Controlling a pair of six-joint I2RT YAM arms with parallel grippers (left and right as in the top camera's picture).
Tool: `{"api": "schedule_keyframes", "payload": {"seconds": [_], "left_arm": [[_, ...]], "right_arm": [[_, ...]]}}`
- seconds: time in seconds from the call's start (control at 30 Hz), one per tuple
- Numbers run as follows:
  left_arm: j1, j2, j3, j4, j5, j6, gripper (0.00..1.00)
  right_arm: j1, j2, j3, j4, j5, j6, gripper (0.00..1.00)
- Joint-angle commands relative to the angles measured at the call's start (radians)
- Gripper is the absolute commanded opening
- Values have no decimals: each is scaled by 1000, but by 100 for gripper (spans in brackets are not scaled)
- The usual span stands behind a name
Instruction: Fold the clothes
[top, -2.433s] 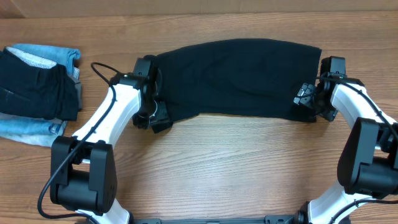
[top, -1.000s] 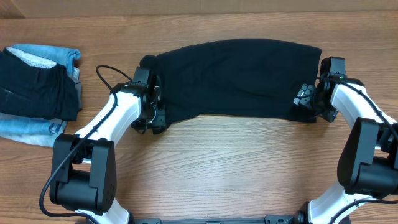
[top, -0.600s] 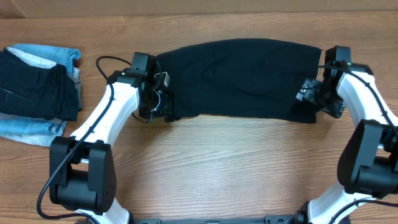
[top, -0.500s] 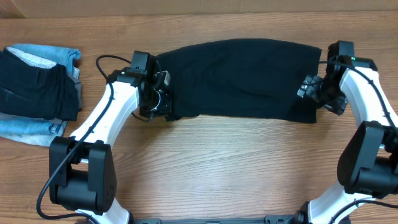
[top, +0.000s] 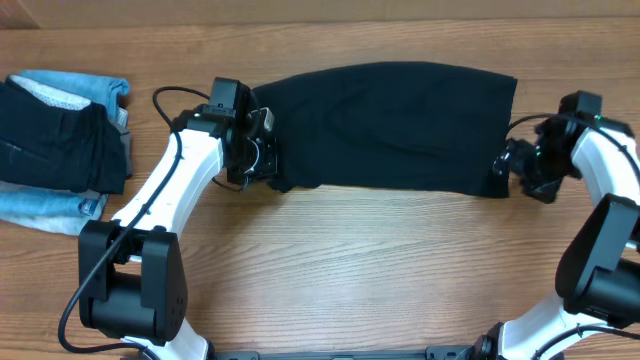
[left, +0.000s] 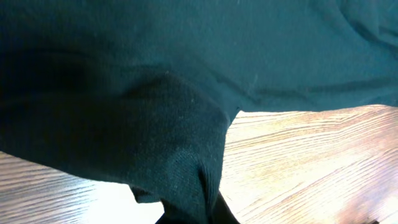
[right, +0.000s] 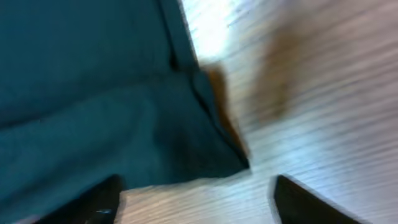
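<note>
- We see the black T-shirt (top: 385, 125) lying as a wide band across the far middle of the table. We judge that the ends need gripping for the next fold.
- The left gripper (top: 262, 160) sits at its near left corner. Cloth bunches towards the fingers, so it seems pinched shut on the shirt.
- The right gripper (top: 515, 170) stands just off the near right corner, its fingers (right: 99, 198) spread wide and holding nothing.
- The table (top: 380, 270) is wood. A pile of denim and dark cloth (top: 60, 130) lies at the far left, well apart.

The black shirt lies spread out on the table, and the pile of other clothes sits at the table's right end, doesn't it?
No: the overhead view shows the pile of other clothes at the left end of the table. The black shirt does lie spread out.
</note>
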Motion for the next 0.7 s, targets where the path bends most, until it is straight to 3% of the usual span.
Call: {"api": "schedule_keyframes", "payload": {"seconds": [0.0,0.17,0.23,0.37,0.5,0.6,0.67], "left_arm": [[5,3,27,7,21,-18,5],[5,3,27,8,21,-18,6],[5,3,27,9,21,-18,6],[5,3,27,10,21,-20,6],[5,3,99,-26,18,-31,4],[5,3,291,-207,-39,-32,4],[5,3,401,-304,-61,-32,4]], "right_arm": [[3,-22,-91,90,-14,-68,73],[4,-22,-191,242,-13,-126,73],[6,-22,-253,333,-55,-126,54],[11,-23,-266,317,-111,-144,4],[11,-24,-64,111,-175,-139,4],[11,-24,211,-182,-186,-114,4],[11,-29,312,-288,-216,-114,4]]}}
